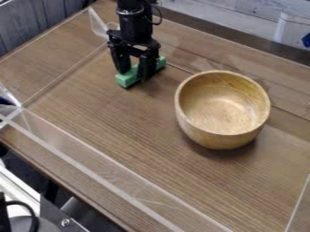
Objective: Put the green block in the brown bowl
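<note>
Clear plastic walls (72, 154) fence the near edge of a wood-grain surface (109, 118). Right of centre sits the bowl (223, 109), round, thick-walled, light-brown wood with a smooth rim and visible grain, nothing inside. Farther back and to its left is the block (126, 80), a small matte bright-green bar lifted just off the surface, well apart from the bowl. Black gripper (134, 71) points down over it, fingers (119, 63) closed in on either side of the block, clamped.
</note>
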Motion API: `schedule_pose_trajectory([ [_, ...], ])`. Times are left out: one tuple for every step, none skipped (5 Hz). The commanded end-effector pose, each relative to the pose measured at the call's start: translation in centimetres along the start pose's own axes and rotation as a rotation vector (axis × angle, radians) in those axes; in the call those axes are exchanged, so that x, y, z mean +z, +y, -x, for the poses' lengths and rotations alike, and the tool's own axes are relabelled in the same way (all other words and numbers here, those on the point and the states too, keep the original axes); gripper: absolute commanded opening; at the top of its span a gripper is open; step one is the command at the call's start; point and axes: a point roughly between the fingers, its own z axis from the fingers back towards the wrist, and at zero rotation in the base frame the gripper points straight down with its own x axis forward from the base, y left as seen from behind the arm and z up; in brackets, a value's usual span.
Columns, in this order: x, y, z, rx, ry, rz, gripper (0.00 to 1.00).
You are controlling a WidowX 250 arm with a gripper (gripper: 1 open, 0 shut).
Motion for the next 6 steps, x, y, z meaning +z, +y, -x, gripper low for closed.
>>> schedule_pose_trajectory([
  [1.11, 0.5, -0.82, 0.007, -0.046, -0.014, 1.0],
  [0.78, 0.54, -0.94, 0.012, -0.042, -0.011, 1.0],
  [0.43, 0.57, -1.08, 0.017, -0.037, -0.008, 1.0],
  [0.43, 0.58, -1.24, 0.022, -0.036, -0.004, 1.0],
  [0.47, 0.61, -1.35, 0.028, -0.037, 0.0, 0.0],
  [0.89, 0.63, -1.33, 0.036, -0.038, 0.002, 1.0],
])
